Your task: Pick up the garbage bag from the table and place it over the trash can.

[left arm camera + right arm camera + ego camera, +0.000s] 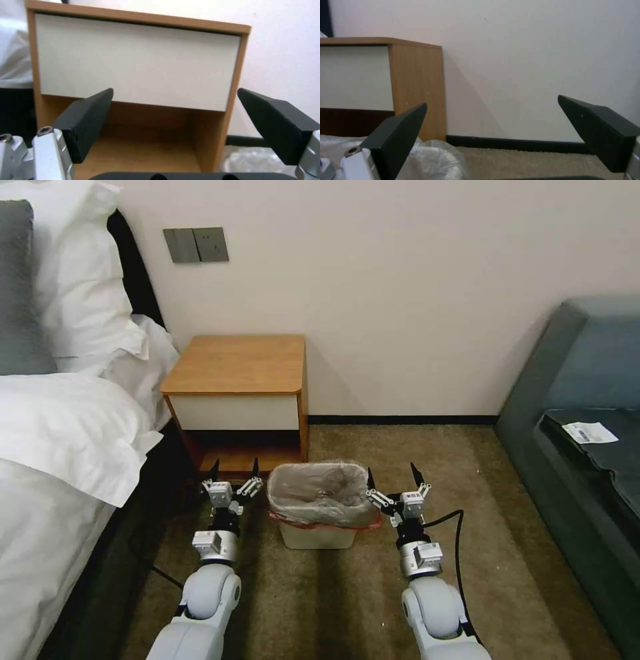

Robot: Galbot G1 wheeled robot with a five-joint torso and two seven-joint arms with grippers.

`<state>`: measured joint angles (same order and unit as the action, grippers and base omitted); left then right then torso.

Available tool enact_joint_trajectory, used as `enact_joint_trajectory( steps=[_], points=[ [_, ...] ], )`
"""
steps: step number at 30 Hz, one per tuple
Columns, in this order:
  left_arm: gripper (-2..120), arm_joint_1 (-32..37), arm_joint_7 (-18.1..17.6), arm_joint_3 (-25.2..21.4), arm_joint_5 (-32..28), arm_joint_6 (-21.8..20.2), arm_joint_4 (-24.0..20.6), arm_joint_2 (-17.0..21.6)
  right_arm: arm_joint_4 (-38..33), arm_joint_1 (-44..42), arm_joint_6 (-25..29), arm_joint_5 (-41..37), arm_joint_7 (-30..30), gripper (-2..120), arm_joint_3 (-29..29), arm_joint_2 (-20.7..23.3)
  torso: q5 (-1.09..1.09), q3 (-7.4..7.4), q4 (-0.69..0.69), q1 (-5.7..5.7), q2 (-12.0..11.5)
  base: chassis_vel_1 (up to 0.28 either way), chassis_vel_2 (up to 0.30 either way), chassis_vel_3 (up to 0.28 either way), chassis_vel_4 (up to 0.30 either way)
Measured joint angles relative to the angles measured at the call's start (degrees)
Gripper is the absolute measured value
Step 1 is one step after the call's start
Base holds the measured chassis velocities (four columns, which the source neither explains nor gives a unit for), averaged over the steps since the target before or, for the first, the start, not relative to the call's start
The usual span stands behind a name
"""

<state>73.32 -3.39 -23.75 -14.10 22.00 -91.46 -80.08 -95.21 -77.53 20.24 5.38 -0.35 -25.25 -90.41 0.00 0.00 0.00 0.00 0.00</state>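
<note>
My left tool (233, 470) and right tool (395, 477) hang spread wide and empty at nine and three o'clock of the trash can (317, 535). The garbage bag (320, 493) lines the can, mouth up, pink-red rim folded over its edge, long axis running nine to three. The surface (237, 363) stands at half past ten behind it.

Cream-white trash can (316, 537), translucent grey garbage bag (320, 493) with red rim, orange-brown table (237, 363).

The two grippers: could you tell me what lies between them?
In the head view, the trash can, lined with the garbage bag, sits between left gripper and right gripper.
</note>
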Motion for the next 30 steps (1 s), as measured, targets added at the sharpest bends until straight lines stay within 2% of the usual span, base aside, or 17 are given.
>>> enact_joint_trajectory(
  steps=[5, 30],
  points=[
    [88, 0.26, 1.42, -0.05, -0.03, 0.47, -0.14, -0.15, -0.26, -0.19, 0.20, -0.08, -0.85, 100, -0.49, -0.02, 0.00, 0.00, 0.00, 0.00, 0.00, 0.000, 0.000, 0.000, 0.000],
    [88, 0.30, 1.28, -0.03, -0.18, 0.02, -0.42, -0.16, -0.56, -0.17, 0.08, -0.23, -0.98, 100, -0.46, 0.08, 0.00, 0.00, 0.00, 0.00, 0.00, 0.000, 0.000, 0.000, 0.000]
  ],
)
